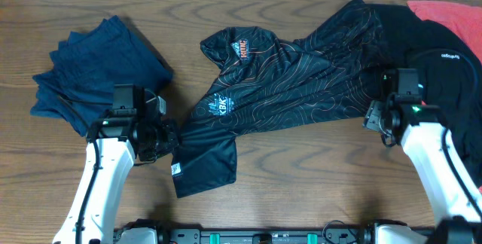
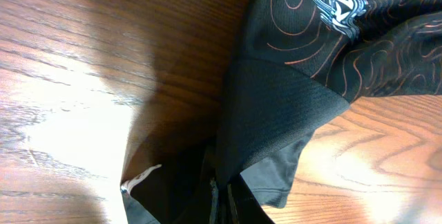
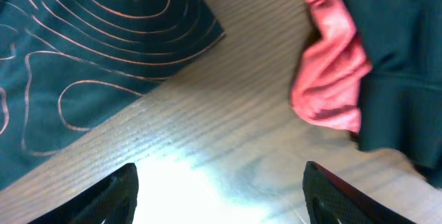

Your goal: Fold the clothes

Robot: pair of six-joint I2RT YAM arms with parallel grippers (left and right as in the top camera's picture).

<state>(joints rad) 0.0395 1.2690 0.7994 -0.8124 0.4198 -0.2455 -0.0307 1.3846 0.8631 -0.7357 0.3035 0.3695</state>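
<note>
A black jersey with orange contour lines and a blue logo lies spread across the middle of the table. My left gripper is shut on its lower left edge. In the left wrist view the jaws pinch dark fabric of the jersey, and a white tag shows beside them. My right gripper is open and empty at the jersey's right end. In the right wrist view its fingers are spread over bare wood, with the jersey at upper left.
A folded stack of navy clothes lies at the back left. A black garment and a red one are piled at the right; both show in the right wrist view, red and black.
</note>
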